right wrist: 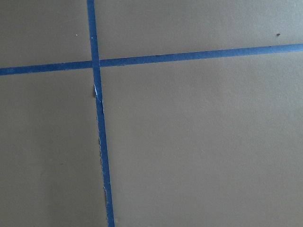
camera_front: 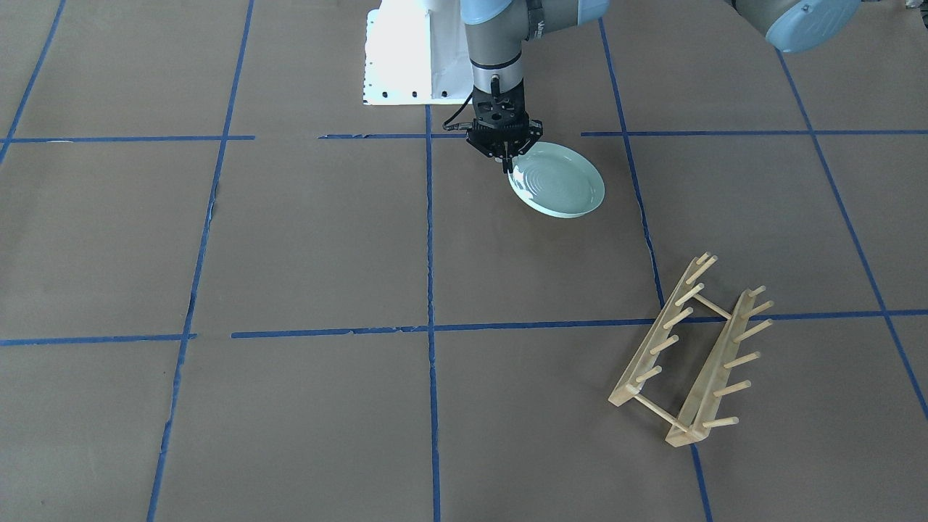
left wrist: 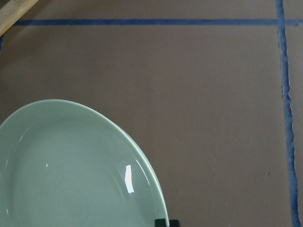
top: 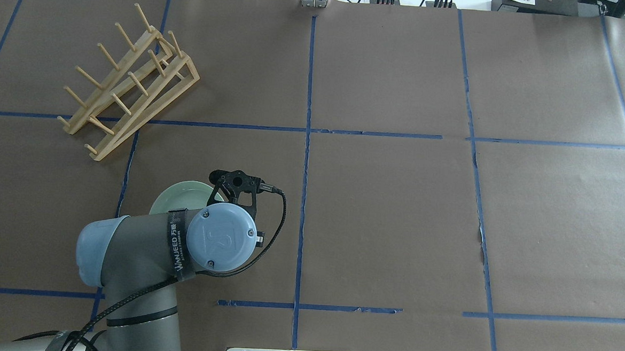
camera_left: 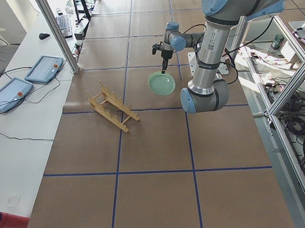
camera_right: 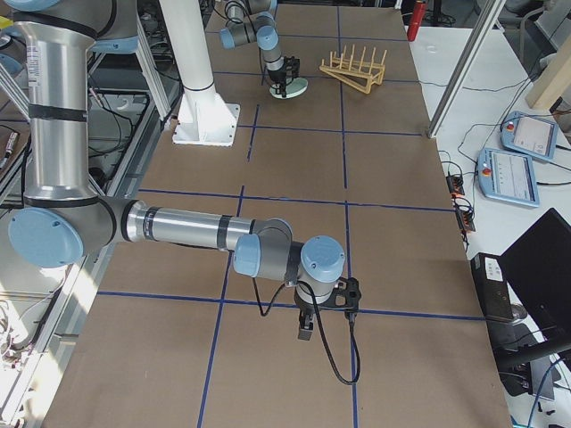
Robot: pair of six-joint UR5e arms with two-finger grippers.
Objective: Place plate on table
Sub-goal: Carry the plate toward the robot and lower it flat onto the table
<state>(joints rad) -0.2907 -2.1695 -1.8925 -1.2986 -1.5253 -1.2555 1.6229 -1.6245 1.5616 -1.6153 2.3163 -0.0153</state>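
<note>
Left pincer (camera_front: 505, 161) pinching plate (camera_front: 558, 190) by rim; plate hangs tilted just beside and below fingertips, low over desk (camera_front: 304, 239), contact unclear. Edge grip likely leaves underside free for set-down. Rack (camera_front: 689, 351) well apart. Right pincer (camera_right: 305, 332) far off; spread or pressed, cannot tell.

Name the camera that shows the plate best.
Exterior front-facing: the whole plate shows, its rim pinched by the left tool. Overhead, the left arm hides most of it. The left wrist view crops it. Both side views show it small. The right wrist view shows only table.
</note>
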